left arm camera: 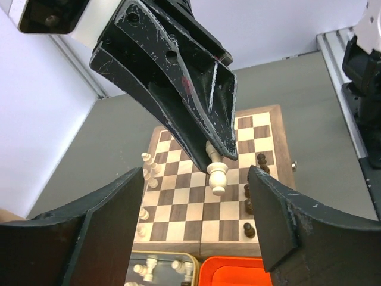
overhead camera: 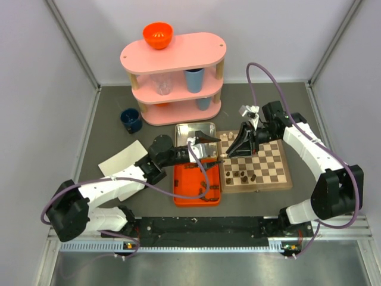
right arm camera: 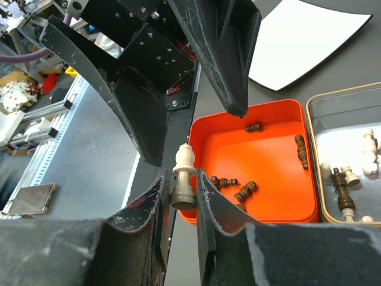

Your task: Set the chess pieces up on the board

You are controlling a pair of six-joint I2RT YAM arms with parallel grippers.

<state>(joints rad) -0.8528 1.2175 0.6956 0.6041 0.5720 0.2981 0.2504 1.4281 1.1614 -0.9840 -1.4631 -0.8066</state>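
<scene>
Above the board point(overhead camera: 271, 161), toward the edge that faces the orange tray point(overhead camera: 196, 202), the right end effector point(right arm camera: 182, 182) holds one cream chess piece point(right arm camera: 184, 161). Its jaws are nearly closed and clamp the base of the piece. The piece stands upright in the right wrist view, with its head clear of the fingertips.

The left end effector point(left arm camera: 195, 179) is wide open and holds nothing. Its two fingers stand on either side of the held piece and do not touch it, so the piece lies in the gap between them.

On the board, dark chess pieces point(left arm camera: 249, 205) stand in a line along one side. Cream chess pieces point(left arm camera: 149, 170) stand along the opposite side.

Beside the board, the orange tray contains several dark pieces point(right arm camera: 229, 182) lying on their sides. The silver tin point(right arm camera: 339, 131) adjoins the tray and contains cream pieces point(right arm camera: 369, 143) and at least one dark piece. Board, tray and tin rest on the table point(overhead camera: 119, 107).
</scene>
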